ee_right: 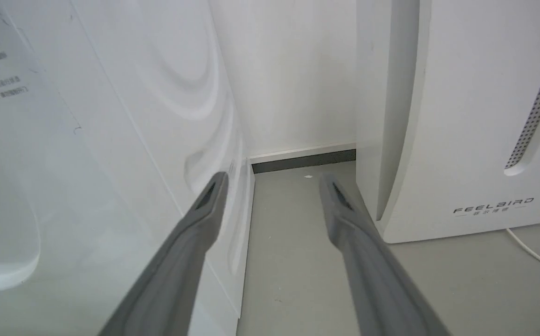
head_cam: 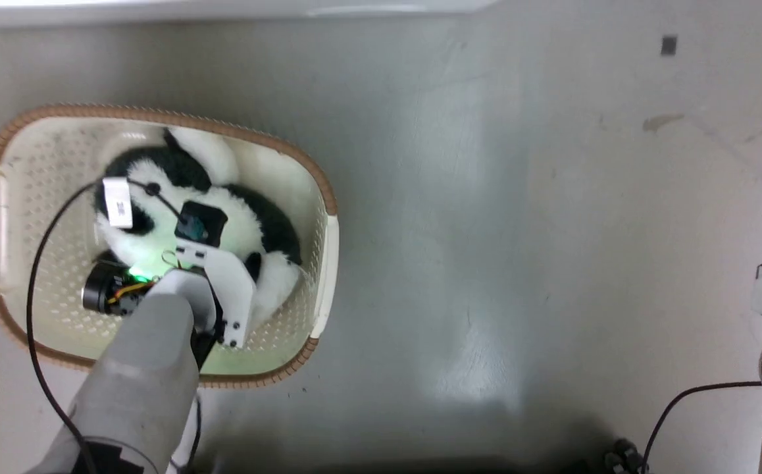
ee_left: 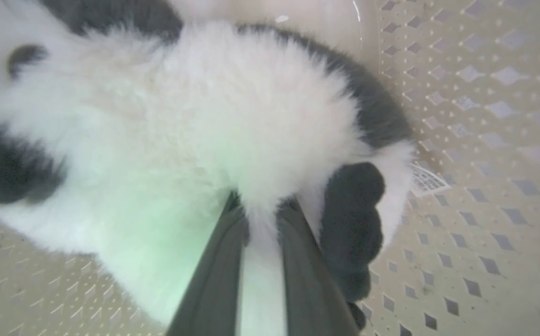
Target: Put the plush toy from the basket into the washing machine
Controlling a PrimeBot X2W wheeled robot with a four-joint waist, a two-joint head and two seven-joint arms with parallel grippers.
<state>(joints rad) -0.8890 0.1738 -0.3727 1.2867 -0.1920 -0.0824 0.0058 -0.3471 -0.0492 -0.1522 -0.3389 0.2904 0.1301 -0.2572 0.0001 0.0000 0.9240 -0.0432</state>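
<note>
Your washing machine (ee_right: 111,140) is the white body on the left of the right wrist view. The white FEELBIRD appliance (ee_right: 461,116) stands to its right, with a strip of grey floor (ee_right: 288,242) between them. In the head view, the basket (head_cam: 39,197) sits on the floor at the left. The plush toy (head_cam: 249,224) lies inside it, covering much of its bottom. Your left jaws are down in the basket, clenched on a tuft of the toy's white fur, the dark fingers (ee_left: 214,270) pinched close together. Your right jaws are released, fingers (ee_right: 190,242) spread wide, nothing between them, pointing toward the gap between the two machines.
</note>
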